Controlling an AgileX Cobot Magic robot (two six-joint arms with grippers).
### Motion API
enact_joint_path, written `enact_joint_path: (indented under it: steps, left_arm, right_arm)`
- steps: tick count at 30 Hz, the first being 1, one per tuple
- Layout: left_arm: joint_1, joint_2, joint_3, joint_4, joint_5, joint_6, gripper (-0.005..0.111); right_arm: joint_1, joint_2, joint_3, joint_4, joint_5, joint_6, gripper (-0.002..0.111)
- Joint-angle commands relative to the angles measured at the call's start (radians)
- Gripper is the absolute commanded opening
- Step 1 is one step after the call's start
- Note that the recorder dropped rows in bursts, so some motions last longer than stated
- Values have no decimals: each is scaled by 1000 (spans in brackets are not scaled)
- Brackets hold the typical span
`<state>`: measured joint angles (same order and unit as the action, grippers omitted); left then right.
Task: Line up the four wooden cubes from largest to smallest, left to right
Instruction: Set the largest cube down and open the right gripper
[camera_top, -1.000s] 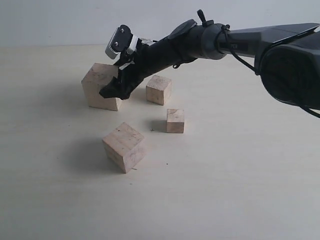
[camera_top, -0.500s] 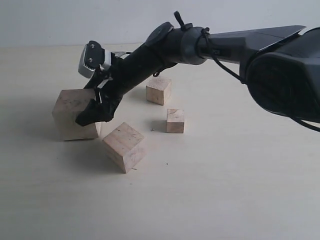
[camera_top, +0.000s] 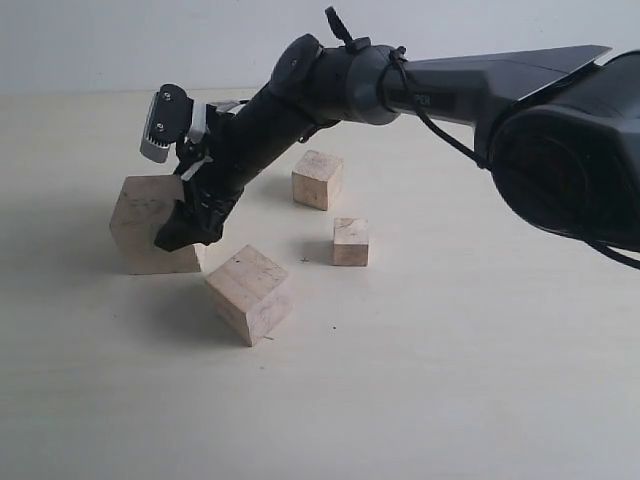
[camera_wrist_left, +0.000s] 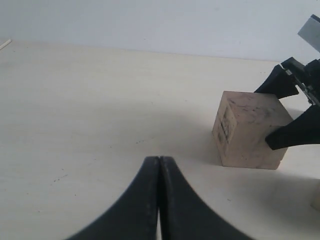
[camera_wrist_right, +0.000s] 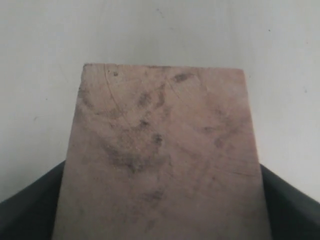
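The right gripper (camera_top: 178, 225) has its jaws spread wide and pressed against opposite sides of the largest cube (camera_top: 140, 225), which sits at the far left of the group, seemingly resting on the table (camera_top: 450, 380), though its base is partly hidden. The left gripper (camera_wrist_left: 159, 161) is closed and empty, well apart from it. So the first place looks nearly settled, pending release. The second-largest cube (camera_top: 250, 293), the third cube (camera_top: 318, 179) and the smallest cube (camera_top: 350, 241) lie scattered to the right and all need lining up

Pale tabletop (camera_top: 450, 400), white wall (camera_top: 100, 40)
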<state>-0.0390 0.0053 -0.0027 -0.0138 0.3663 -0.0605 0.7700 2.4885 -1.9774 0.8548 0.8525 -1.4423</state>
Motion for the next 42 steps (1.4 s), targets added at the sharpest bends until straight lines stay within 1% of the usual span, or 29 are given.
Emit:
enact_joint_path:
  steps: [1,7,11,20,29,31,33,36,38,41,42]
  left_arm:
    - [5,-5,3,1,-12,1,0]
    - [5,-5,3,1,-12,1,0]
    - [5,-5,3,1,-12,1,0]
    - [5,-5,3,1,-12,1,0]
    - [5,-5,3,1,-12,1,0]
    - [5,-5,3,1,-12,1,0]
    - [5,-5,3,1,-12,1,0]
    - [5,-5,3,1,-12,1,0]
    - [5,-5,3,1,-12,1,0]
    - [5,-5,3,1,-12,1,0]
    - [5,-5,3,1,-12,1,0]
  right_arm:
    - [-3,9,5,-157,22,55,0]
    - [-8,7,5,-166,103,68,0]
    - [-19,-11,7,-234,105,128,0]
    - [-39,-46,7,-264,128,215,0]
    - [-39,-46,7,-255,137,213,0]
    - [-39,-46,7,-252,137,213,3]
    - [-39,-46,7,-247,137,213,9]
    - [-39,-46,7,-234,137,213,26]
    - [-39,-50,7,-234,137,213,45]
    - [-39,-64,7,-223,132,213,82]
    - [-39,-68,7,-221,121,216,90]
